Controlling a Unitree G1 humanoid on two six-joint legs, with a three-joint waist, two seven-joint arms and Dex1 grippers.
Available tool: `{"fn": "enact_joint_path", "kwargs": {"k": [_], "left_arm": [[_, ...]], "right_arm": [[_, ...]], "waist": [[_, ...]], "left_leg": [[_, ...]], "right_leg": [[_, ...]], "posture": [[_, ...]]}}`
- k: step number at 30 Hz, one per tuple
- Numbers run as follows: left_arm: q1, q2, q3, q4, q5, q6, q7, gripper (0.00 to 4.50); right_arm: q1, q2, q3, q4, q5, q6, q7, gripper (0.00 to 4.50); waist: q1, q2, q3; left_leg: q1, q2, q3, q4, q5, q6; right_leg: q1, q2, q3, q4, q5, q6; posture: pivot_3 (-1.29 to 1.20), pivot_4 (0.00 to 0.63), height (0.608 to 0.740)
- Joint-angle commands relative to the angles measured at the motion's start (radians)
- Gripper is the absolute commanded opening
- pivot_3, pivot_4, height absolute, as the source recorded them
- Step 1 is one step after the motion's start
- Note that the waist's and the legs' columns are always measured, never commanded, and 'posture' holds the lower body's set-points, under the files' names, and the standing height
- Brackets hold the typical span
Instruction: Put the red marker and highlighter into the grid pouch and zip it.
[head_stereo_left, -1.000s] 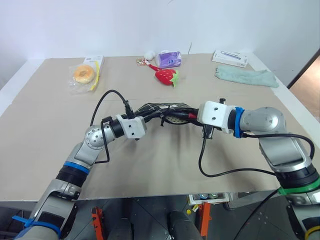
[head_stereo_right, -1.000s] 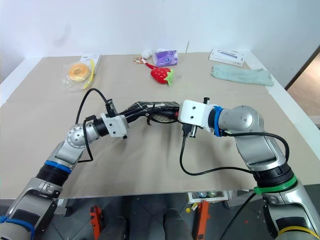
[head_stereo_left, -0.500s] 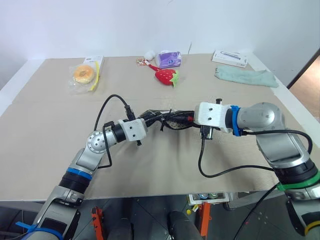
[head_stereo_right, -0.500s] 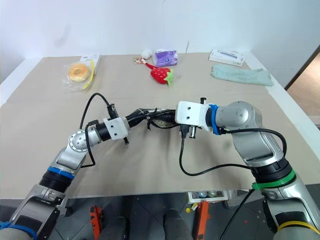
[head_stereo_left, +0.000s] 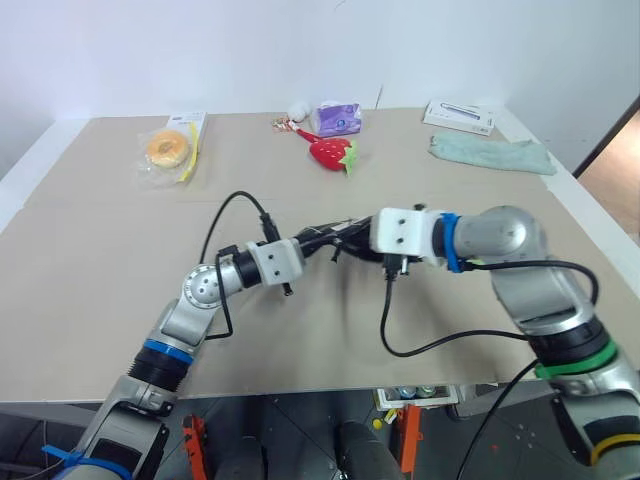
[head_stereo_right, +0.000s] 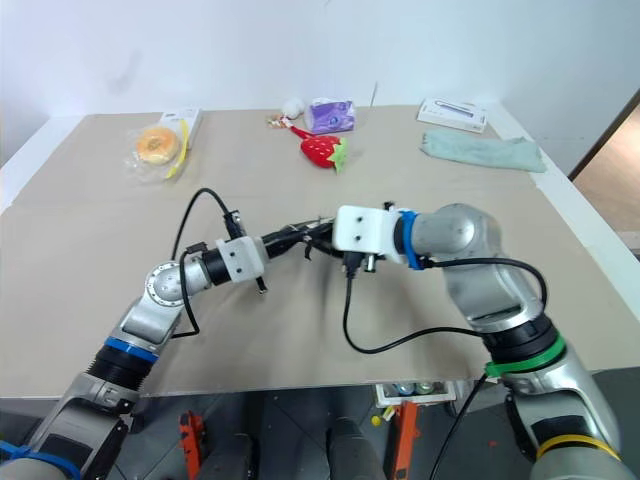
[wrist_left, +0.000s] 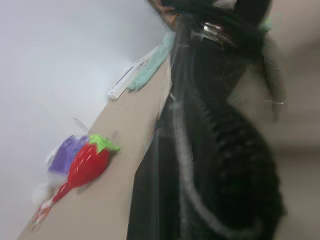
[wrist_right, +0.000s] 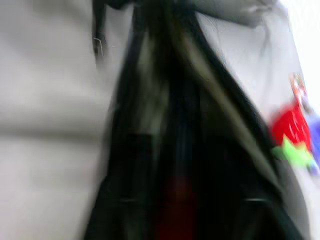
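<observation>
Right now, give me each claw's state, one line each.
Left claw: shut on the pouch.
Right claw: at the pouch, open or shut cannot be told.

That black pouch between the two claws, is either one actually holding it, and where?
The left claw is shut on one end of the grid pouch. Whether the right claw grips it cannot be told.

The black grid-lined fabric pouch hangs mid-bench between both arms. Behind it lies the red strawberry plush; far right, a pale green cloth; far left, a bagged doughnut.
</observation>
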Motion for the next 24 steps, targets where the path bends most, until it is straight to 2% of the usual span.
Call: {"fn": "enact_joint_path", "kwargs": {"k": [1, 2, 3, 9, 18, 22, 24], "left_arm": [[0.002, -0.012, 0.025, -0.069, -0.07, 0.039, 0.0, 0.0], [0.005, -0.015, 0.033, -0.072, -0.083, 0.056, 0.001, 0.0], [0.008, -0.014, 0.038, -0.074, -0.089, 0.066, 0.001, 0.0], [0.007, 0.003, 0.046, -0.053, -0.075, 0.067, 0.005, 0.0], [-0.005, 0.018, 0.046, -0.029, -0.057, 0.058, 0.02, 0.0], [-0.002, 0.022, 0.055, -0.031, -0.061, 0.064, 0.031, 0.0], [-0.003, 0.025, 0.06, -0.028, -0.053, 0.064, 0.045, 0.0]], "right_arm": [[-0.011, -0.018, -0.036, -0.037, 0.025, -0.017, 0.008, 3.8], [-0.014, -0.03, -0.049, -0.047, 0.039, -0.013, 0.018, 4.24], [-0.019, -0.042, -0.064, -0.056, 0.055, -0.006, 0.029, 4.44], [-0.058, -0.128, -0.158, -0.132, 0.195, 0.117, 0.117, 4.44], [-0.048, -0.233, -0.27, -0.202, 0.378, 0.282, 0.16, 4.44], [-0.04, -0.273, -0.333, -0.09, 0.356, 0.314, 0.071, 4.44], [-0.04, -0.288, -0.315, 0.011, 0.285, 0.385, -0.031, 4.44]], "waist": [[0.0, 0.0, 0.0], [0.0, 0.0, 0.0], [0.0, 0.0, 0.0], [0.0, 0.0, 0.0], [0.002, 0.0, 0.0], [0.003, 0.0, 0.0], [0.003, 0.0, 0.0]], "left_leg": [[0.0, 0.0, 0.0, 0.0, 0.0, 0.0], [0.0, 0.0, 0.0, 0.0, 0.0, 0.0], [0.0, 0.0, 0.0, 0.0, 0.0, 0.0], [0.0, 0.0, 0.0, 0.0, 0.0, 0.0], [0.0, 0.0, 0.0, 0.0, 0.0, 0.0], [0.0, 0.0, 0.0, 0.0, 0.0, 0.0], [0.0, 0.0, 0.001, 0.0, 0.0, 0.0]], "right_leg": [[0.0, 0.0, 0.0, 0.0, 0.0, 0.0], [0.0, 0.0, 0.0, 0.0, 0.0, 0.0], [0.0, 0.0, 0.0, 0.0, 0.0, 0.0], [0.0, 0.0, 0.0, 0.0, 0.0, 0.0], [0.0, 0.0, 0.0, 0.0, 0.0, 0.0], [0.0, 0.0, 0.0, 0.0, 0.0, 0.0], [0.0, 0.0, 0.0, 0.0, 0.0, 0.0]], "posture": [[0.0, 0.15, 0.74], [0.0, 0.15, 0.74], [0.0, 0.15, 0.74], [0.0, 0.15, 0.74], [0.0, 0.15, 0.74], [0.0, 0.15, 0.74], [0.0, 0.15, 0.74]]}}
